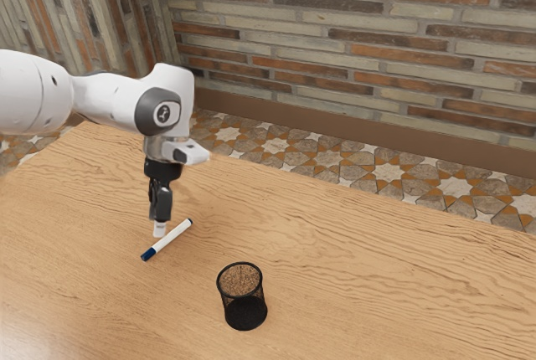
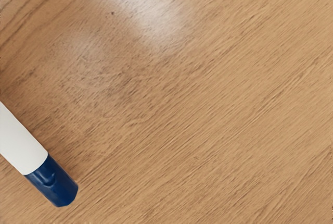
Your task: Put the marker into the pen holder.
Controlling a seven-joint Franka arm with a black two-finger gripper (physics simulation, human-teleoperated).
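Round black mesh pen holder (image 1: 244,313) on a woodgrain surface (image 1: 377,293). Slim white marker (image 1: 172,239) lies to its exterior-view left, slanted, blue cap (image 1: 148,254) aimed lower-left there. Can't tell if the hand (image 1: 159,228) is spread.

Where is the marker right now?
In the exterior view, the marker lies on the table close to the gripper and to the exterior view's left of the pen holder.

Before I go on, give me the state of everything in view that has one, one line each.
Gripper: pointing down near the marker; open or shut, I can't tell.
Marker: lying on its side on the table, blue cap on, outside the holder.
Holder: upright, mouth up, looks empty.
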